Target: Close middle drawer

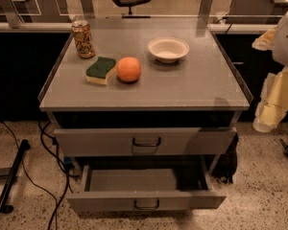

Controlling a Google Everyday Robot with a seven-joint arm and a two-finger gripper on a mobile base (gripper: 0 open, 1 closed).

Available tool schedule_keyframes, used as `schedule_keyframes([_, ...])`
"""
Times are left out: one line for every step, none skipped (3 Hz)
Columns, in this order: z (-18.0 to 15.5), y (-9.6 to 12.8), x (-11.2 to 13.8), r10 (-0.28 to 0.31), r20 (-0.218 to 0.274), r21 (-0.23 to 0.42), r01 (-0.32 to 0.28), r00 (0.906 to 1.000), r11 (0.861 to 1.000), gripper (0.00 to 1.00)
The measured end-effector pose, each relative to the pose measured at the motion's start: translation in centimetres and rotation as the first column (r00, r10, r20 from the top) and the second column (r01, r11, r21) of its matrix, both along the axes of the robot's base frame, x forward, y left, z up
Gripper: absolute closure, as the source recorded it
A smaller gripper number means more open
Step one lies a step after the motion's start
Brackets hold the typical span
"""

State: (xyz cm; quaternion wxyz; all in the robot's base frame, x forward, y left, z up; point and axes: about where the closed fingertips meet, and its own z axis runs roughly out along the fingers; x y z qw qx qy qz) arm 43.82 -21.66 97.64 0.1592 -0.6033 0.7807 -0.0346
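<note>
The middle drawer (146, 202) is the second grey front of the cabinet, with a small dark loop handle (146, 204) at its centre. It is pulled far out and its inside (134, 180) looks empty. Above it the taller, wider top drawer front (145, 141) with a larger handle stands slightly out. The lowest front is out of view. My gripper (269, 113) hangs at the right edge of the view, beside the cabinet's right side, above and to the right of the middle drawer and apart from it.
On the cabinet top (192, 85) stand a can (83, 39), a green sponge (101, 70), an orange (128, 69) and a white bowl (168, 49). Black cables (50, 147) and a dark bar (12, 176) lie on the floor at left. A dark object (225, 164) sits at the cabinet's right foot.
</note>
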Motion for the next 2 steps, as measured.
schedule_keyframes([0.0, 0.0, 0.0, 0.0, 0.0, 0.0, 0.0, 1.0, 1.0, 0.0])
schedule_keyframes([0.0, 0.0, 0.0, 0.0, 0.0, 0.0, 0.0, 1.0, 1.0, 0.18])
